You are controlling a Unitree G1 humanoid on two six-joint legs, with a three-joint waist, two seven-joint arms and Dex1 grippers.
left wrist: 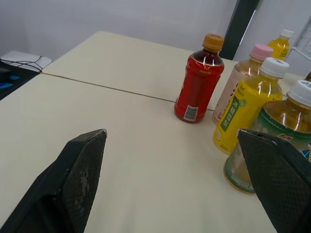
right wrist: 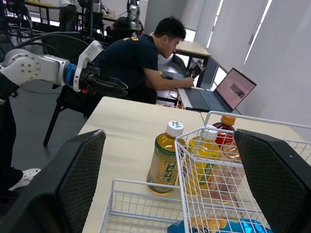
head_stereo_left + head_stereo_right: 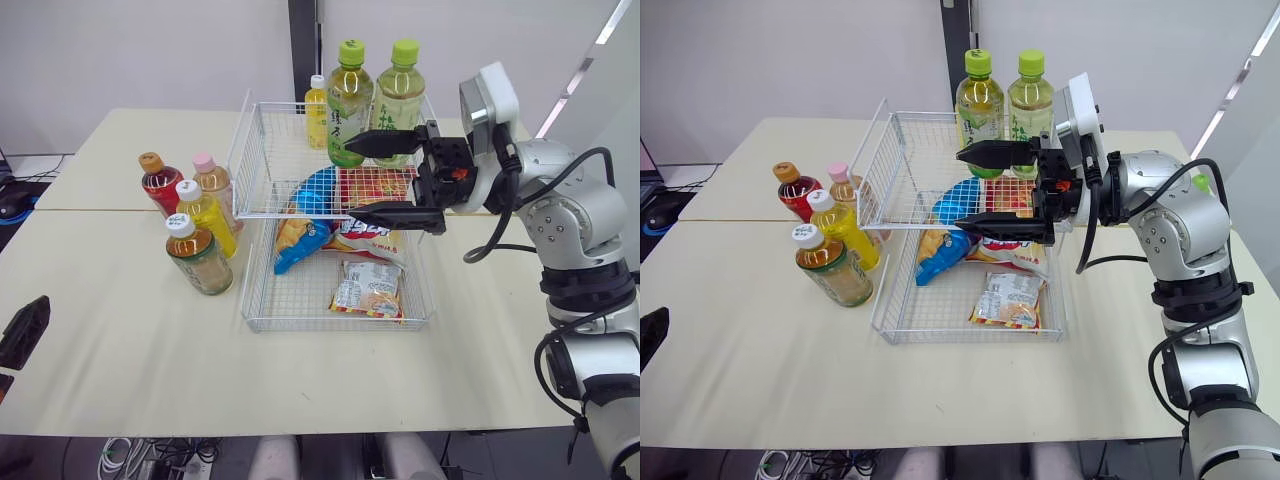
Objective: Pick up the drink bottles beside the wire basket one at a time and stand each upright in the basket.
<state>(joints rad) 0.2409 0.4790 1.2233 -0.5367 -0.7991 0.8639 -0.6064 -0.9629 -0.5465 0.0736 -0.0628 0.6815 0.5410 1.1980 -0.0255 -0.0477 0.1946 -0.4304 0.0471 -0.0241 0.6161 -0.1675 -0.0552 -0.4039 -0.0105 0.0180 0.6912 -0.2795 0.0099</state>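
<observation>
The wire basket (image 3: 256, 268) sits mid-table with snack packets (image 3: 368, 288) lying in it. Beside its left wall stand several bottles: a red one with an orange cap (image 3: 160, 183), a pink-capped one (image 3: 214, 184), a yellow one (image 3: 206, 216) and a white-capped tea bottle (image 3: 199, 256). Two green-capped tea bottles (image 3: 349, 103) stand at the basket's far end; I cannot tell whether inside or behind it. My right gripper (image 3: 376, 178) hovers open and empty over the basket. My left gripper (image 1: 172, 141) is open and empty, low over the table left of the bottles.
A small yellow bottle (image 3: 316, 110) stands behind the basket's far left corner. The table's seam (image 1: 107, 87) runs behind the bottles. In the right wrist view a person (image 2: 146, 53) sits at a laptop (image 2: 218, 97) beyond the table.
</observation>
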